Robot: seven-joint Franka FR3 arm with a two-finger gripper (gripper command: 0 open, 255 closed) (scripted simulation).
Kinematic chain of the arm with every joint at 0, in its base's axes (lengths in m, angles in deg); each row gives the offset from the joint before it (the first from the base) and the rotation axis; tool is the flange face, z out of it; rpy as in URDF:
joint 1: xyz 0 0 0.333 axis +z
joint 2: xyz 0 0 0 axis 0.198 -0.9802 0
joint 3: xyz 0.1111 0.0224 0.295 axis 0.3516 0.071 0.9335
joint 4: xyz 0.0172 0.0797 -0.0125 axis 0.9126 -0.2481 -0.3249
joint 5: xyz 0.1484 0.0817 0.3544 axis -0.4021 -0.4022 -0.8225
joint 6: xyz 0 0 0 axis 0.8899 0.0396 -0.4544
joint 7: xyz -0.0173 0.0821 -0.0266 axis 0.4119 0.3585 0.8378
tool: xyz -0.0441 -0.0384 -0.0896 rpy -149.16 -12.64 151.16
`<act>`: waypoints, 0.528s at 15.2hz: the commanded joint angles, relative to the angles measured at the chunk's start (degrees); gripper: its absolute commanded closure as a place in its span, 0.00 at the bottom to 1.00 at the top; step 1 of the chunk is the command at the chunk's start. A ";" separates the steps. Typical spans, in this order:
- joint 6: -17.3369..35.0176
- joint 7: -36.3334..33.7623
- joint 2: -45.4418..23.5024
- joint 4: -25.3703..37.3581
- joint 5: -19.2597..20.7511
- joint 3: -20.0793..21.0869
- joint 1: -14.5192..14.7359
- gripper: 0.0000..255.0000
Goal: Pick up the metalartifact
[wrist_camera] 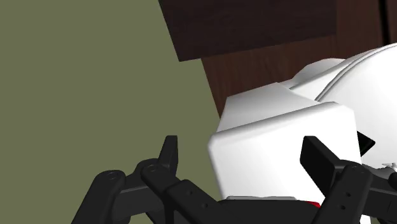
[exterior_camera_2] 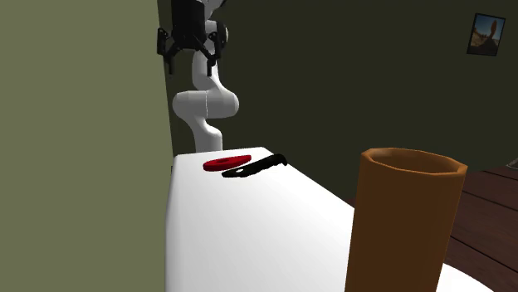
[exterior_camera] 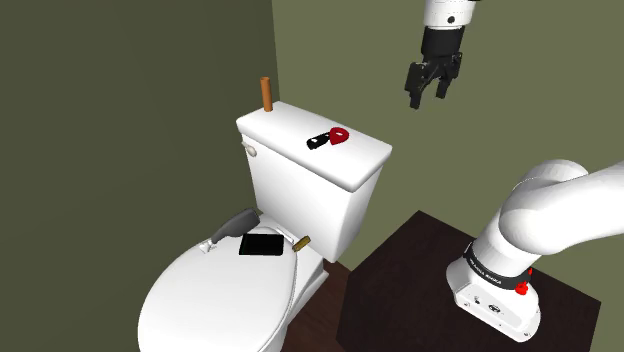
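stand (exterior_camera: 400, 290): dark brown box at the shoulder view's lower right, with the arm's white base on top of it.
toilet lid (exterior_camera: 200, 310): white and closed, at the lower left of the shoulder view.
on the lid's rear: a flat black square (exterior_camera: 261, 244), a small brass-coloured pin (exterior_camera: 301, 243) just beside it, and a grey curved piece (exterior_camera: 232, 224) on its other side.
tank (exterior_camera: 300, 195): white, at mid-frame behind the lid, against the wall.
metalartifact (exterior_camera: 328, 138): a red ring with a black handle. It lies flat on the tank's top toward its right end in the shoulder view, and sits mid-frame in the second exterior view.
brown cylinder (exterior_camera: 266, 94): upright at the top's far left corner, well apart from the metalartifact.
gripper (exterior_camera: 428, 100): at the upper right of the shoulder view, high above the tank's right end. Its fingers are spread wide with nothing between them, and it is well apart from the metalartifact.
wall (exterior_camera: 120, 100): olive green, behind everything.
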 commanded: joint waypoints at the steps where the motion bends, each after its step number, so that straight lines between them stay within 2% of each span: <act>1: 0.00 0.00 0.00 0.00 0.00 0.00 0.00 0.00; 8: 10.77 -25.29 -4.94 -2.73 -4.95 11.86 -2.89 0.00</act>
